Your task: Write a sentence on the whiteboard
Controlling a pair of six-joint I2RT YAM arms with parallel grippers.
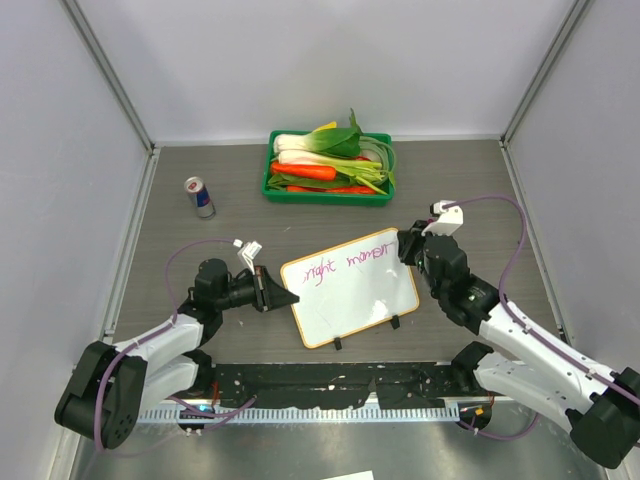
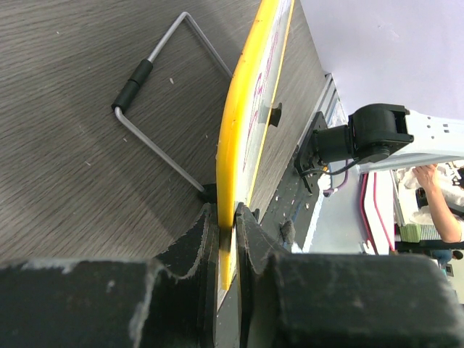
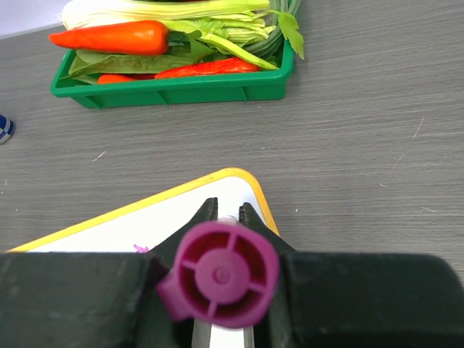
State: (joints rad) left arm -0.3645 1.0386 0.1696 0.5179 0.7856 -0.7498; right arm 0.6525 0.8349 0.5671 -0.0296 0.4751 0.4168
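Left gripper is clamped on the whiteboard edge. Right gripper is pinching a purple marker at the far corner, with purple words along the top.

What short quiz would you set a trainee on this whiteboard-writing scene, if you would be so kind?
1. True or false: the left gripper clamps the edge of the white rectangular yellow-rimmed whiteboard.
2. The right gripper holds: A an eraser; B a magenta plastic marker; C a carrot.
3. In the top view, what stands left of the green plastic tray?
Key: 1 true; 2 B; 3 a small blue-and-silver drinks can.
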